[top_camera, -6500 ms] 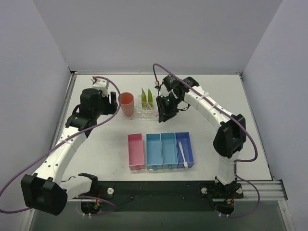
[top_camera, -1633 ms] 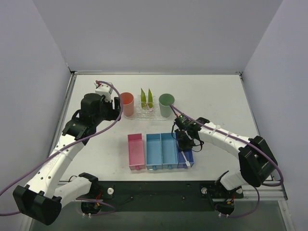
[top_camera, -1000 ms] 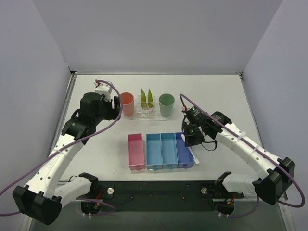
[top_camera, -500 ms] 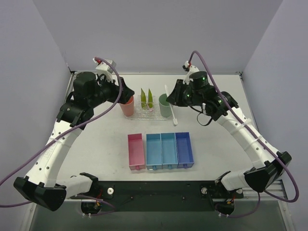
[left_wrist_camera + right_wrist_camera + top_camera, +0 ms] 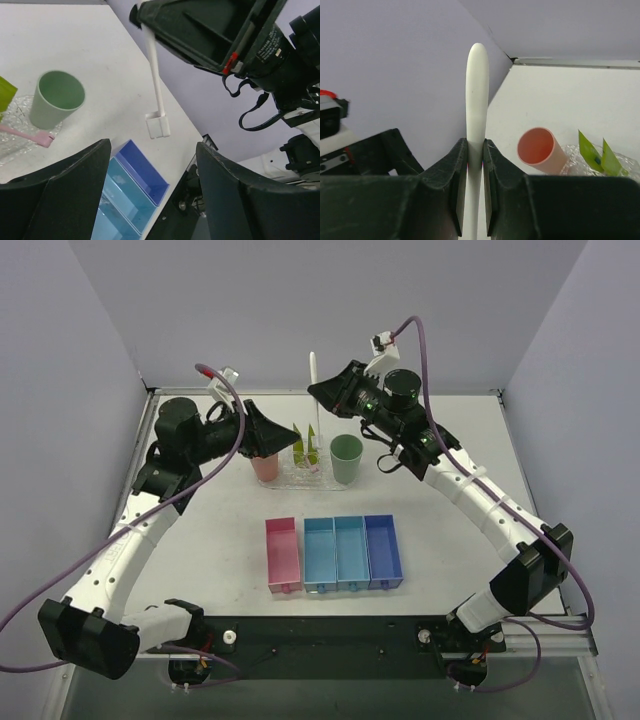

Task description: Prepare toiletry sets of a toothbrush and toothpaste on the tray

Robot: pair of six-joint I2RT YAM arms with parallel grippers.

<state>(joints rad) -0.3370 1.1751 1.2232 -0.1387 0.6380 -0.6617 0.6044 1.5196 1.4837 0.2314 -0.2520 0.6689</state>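
The toothbrush [image 5: 313, 375] is pinched near its handle end, roughly upright, between the right fingers [image 5: 451, 185], lifted well off the surface near the tray [image 5: 300, 481] and green cup [image 5: 346, 458], probably for passing to the left hand, while the left fingers [image 5: 70, 185] hang spread wide, empty.

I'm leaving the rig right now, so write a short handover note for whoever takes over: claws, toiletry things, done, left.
Right claw: shut on a white toothbrush, held upright in the air.
Left claw: open, empty, raised near the pink cup.
Tray: both toothpaste tubes stand upright at it; a pink toothbrush lies on it beside the green cup.
Done: one toothbrush on the tray.
Left: set the held toothbrush there too, pairing each with a tube.
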